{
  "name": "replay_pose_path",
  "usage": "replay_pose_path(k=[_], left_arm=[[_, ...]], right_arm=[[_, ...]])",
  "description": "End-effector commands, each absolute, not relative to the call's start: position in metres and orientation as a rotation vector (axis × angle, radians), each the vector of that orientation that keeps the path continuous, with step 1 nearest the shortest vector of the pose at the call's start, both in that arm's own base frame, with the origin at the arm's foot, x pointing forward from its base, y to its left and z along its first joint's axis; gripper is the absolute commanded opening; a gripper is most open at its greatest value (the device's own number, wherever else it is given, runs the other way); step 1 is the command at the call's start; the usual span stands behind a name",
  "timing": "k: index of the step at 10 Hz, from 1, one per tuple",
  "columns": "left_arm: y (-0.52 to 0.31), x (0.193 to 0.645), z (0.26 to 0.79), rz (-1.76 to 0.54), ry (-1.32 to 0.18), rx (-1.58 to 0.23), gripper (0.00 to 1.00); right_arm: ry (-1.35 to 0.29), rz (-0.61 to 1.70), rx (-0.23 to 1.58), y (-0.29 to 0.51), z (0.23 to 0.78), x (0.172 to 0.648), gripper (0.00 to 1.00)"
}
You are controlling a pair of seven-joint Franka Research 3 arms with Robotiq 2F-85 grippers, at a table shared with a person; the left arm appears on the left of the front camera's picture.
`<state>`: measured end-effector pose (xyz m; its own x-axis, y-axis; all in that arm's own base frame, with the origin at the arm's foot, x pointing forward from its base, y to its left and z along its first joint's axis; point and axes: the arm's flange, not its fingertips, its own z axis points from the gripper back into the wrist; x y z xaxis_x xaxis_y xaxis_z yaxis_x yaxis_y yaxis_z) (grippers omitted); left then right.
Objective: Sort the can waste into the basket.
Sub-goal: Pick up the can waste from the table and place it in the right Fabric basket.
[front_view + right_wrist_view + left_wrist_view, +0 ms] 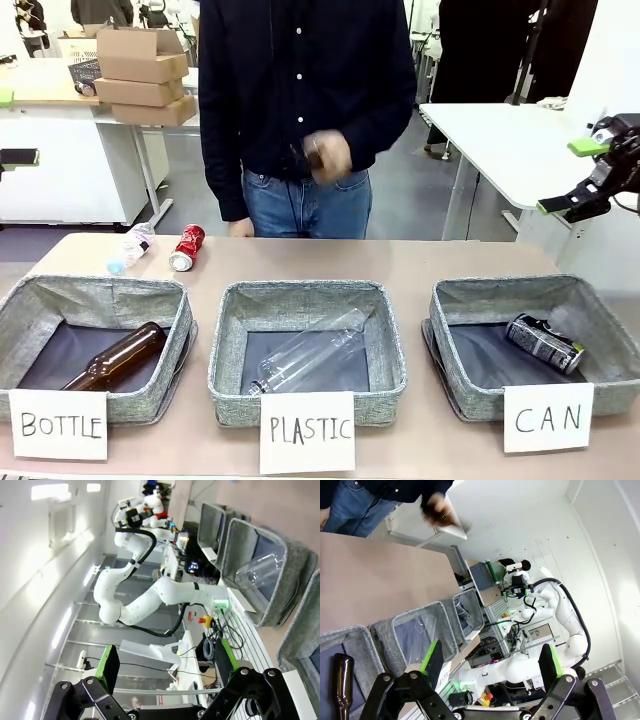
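A dented red can (187, 247) lies on the table at the far left, beside the person's side. A black can (545, 343) with pale print lies inside the grey basket (600, 310) signed "CAN" at the right. That basket (470, 611) is the farthest bin in the left wrist view, and its rim (300, 645) is nearest in the right wrist view. High above the table's right edge, my right gripper (575, 175) hangs open and empty (166, 664). My left gripper (12, 127) is at the left picture edge, open with nothing between its fingers (491, 657).
A crushed clear bottle (130, 250) lies left of the red can. The "BOTTLE" bin (30, 300) holds a brown bottle (115, 360); the "PLASTIC" bin (300, 295) holds a clear bottle (310, 360). The person stands at the far edge, one blurred hand (328, 155) raised at the waist.
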<state>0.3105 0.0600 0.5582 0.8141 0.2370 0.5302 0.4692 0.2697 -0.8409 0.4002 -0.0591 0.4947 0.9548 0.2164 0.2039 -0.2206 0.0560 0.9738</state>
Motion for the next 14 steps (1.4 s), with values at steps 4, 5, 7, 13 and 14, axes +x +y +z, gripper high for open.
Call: replay_pose_path(k=[4, 5, 7, 13, 14], left_arm=[[0.059, 0.311, 0.561, -0.191, -0.668, -1.329, 1.00], [0.060, 0.311, 0.558, -0.172, -0.646, -1.314, 1.00], [0.039, 0.349, 0.562, -0.226, -0.550, -1.019, 1.00], [0.138, 0.191, 0.634, -0.617, -0.658, -1.414, 1.00], [0.150, 0.155, 0.625, -0.728, -0.787, -1.443, 1.00]], right_arm=[[-0.004, 0.356, 1.476, -0.061, 0.496, 0.400, 1.00], [-0.004, 0.356, 1.476, -0.061, 0.496, 0.400, 1.00], [-0.004, 0.356, 1.476, -0.061, 0.496, 0.400, 1.00], [-0.004, 0.356, 1.476, -0.061, 0.496, 0.400, 1.00], [-0.004, 0.356, 1.476, -0.061, 0.496, 0.400, 1.00]])
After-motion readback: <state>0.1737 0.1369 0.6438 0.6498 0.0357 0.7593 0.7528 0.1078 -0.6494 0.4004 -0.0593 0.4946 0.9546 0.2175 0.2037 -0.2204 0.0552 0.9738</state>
